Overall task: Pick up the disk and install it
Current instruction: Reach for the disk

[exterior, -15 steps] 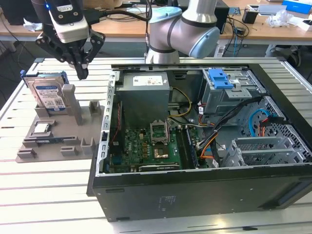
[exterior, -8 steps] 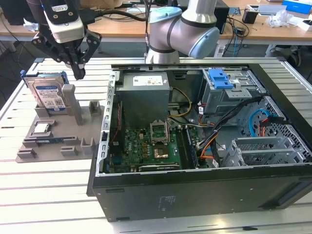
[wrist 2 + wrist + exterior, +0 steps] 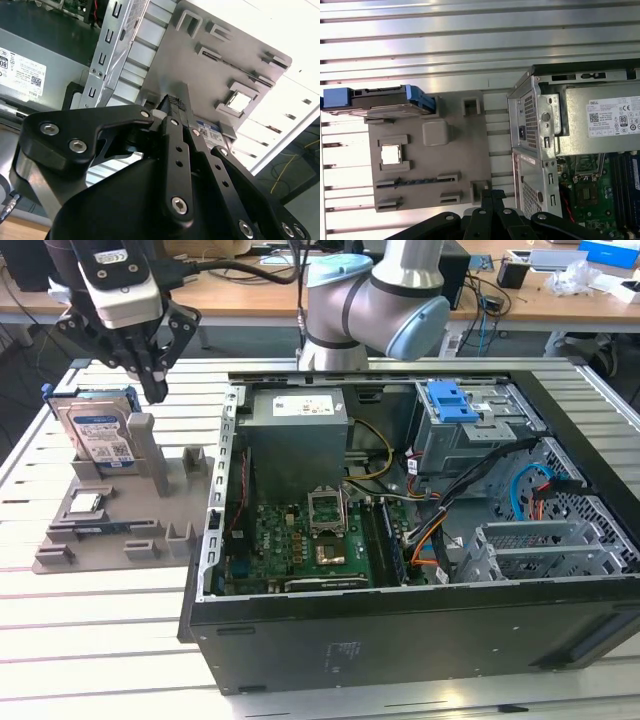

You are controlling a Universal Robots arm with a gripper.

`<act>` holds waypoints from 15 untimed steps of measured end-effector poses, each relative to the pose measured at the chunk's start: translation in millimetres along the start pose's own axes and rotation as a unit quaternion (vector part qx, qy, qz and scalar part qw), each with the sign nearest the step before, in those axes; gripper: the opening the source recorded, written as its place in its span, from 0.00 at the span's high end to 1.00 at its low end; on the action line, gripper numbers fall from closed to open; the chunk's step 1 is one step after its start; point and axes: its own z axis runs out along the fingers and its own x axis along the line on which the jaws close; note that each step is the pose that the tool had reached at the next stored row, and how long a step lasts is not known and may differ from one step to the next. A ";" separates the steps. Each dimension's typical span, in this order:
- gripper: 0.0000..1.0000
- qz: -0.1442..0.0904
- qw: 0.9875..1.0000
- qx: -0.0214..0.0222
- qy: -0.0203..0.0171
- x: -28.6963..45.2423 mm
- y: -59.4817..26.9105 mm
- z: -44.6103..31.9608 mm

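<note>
Slatted metal table (image 3: 100,640), bearing all below. Open computer case (image 3: 400,630), on its side, boards and cables exposed; a bare blue bracket (image 3: 450,400) sits at its drive cage. Robot arm (image 3: 370,310), base behind the case. Grey holding tray (image 3: 110,545), to the exterior view's left of the case. The disk (image 3: 100,435), upright on edge in the tray's far slot, beside a grey post (image 3: 142,440) and not yet lifted. Gripper (image 3: 155,390), fingertips pressed together on nothing, poised just above the post and near the disk's upper corner. Step judged in hand: the approach for pickup – a grasp would call for spread fingers straddling the disk's top edge. The disk's lower edge is hidden in its slot.
</note>
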 end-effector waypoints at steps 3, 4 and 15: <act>0.89 0.000 1.000 0.000 0.000 2.0 -0.1 0.0; 0.89 0.000 1.000 0.000 0.000 2.6 -0.2 0.0; 0.89 0.000 1.000 0.000 0.000 9.6 -0.7 0.0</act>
